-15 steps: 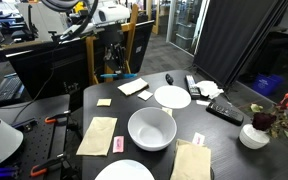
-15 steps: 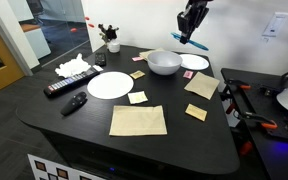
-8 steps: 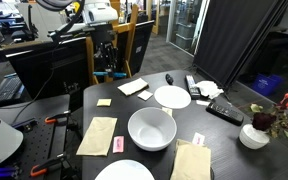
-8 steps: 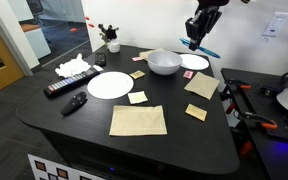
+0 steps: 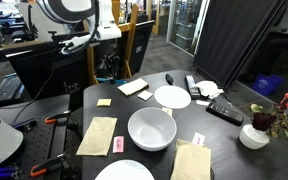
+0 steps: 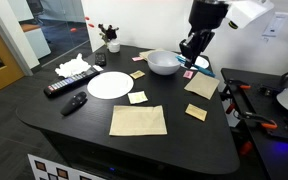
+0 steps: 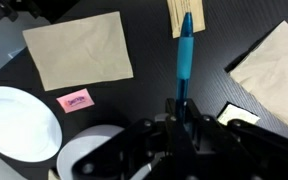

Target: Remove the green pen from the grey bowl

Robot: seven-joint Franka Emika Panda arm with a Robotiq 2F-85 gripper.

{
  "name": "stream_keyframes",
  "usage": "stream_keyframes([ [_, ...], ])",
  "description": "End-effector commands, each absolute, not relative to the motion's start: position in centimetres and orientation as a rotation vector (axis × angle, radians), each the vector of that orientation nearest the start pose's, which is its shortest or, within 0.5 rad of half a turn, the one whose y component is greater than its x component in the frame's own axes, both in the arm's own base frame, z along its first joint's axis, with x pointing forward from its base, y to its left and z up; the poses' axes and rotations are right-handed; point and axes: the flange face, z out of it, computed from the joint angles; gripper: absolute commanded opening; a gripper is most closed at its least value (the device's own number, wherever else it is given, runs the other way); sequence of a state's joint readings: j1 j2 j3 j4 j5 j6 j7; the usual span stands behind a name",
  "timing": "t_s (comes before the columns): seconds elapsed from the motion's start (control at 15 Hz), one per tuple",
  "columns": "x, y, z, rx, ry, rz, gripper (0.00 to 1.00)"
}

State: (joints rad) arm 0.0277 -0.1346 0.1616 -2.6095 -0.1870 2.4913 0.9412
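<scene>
The grey bowl (image 5: pixel 151 128) stands mid-table with nothing visible inside it. It also shows in the other exterior view (image 6: pixel 164 63) and at the lower left of the wrist view (image 7: pixel 89 150). My gripper (image 7: pixel 181 112) is shut on the green pen (image 7: pixel 185 55), which points away from the jaws over the black tabletop, its tip above a small tan packet (image 7: pixel 184 12). In both exterior views the gripper (image 5: pixel 108 72) (image 6: pixel 190 64) hangs above the table, clear of the bowl and outside its rim.
White plates (image 5: pixel 172 97) (image 5: pixel 124 172) (image 7: pixel 14 120), tan napkins (image 5: pixel 97 135) (image 7: pixel 79 48) (image 7: pixel 274 60) and small paper notes (image 7: pixel 76 100) lie on the black table (image 6: pixel 84 120). A remote (image 6: pixel 69 85), a smaller black one (image 6: pixel 74 103) and a flower pot (image 5: pixel 254 135) stand further off.
The gripper, still holding the pen, has moved down toward the tabletop clear of the bowl. The bowl has not moved.
</scene>
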Motion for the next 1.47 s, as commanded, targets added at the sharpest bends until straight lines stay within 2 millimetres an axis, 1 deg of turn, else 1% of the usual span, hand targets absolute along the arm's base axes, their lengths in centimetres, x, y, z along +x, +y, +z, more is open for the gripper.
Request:
stream_keyframes([
  [0.0, 43.7, 8.6, 27.7, -3.043, 0.925, -0.099, 0.03],
  [0.33, 45.3, 8.9, 23.9, -3.022, 0.943, -0.073, 0.03],
  [0.67, 47.7, 8.8, 20.7, -3.011, 0.983, -0.046, 0.03],
  [0.93, 49.2, 8.8, 18.7, -3.003, 1.007, -0.022, 0.03],
  [1.2, 49.2, 9.0, 18.0, -2.998, 1.031, -0.038, 0.03],
  [1.27, 49.1, 9.0, 18.0, -2.998, 1.032, -0.050, 0.13],
  [1.33, 49.1, 9.0, 18.1, -2.997, 1.036, -0.067, 0.37],
  [1.4, 48.9, 9.1, 18.6, -2.996, 1.036, -0.088, 0.38],
])
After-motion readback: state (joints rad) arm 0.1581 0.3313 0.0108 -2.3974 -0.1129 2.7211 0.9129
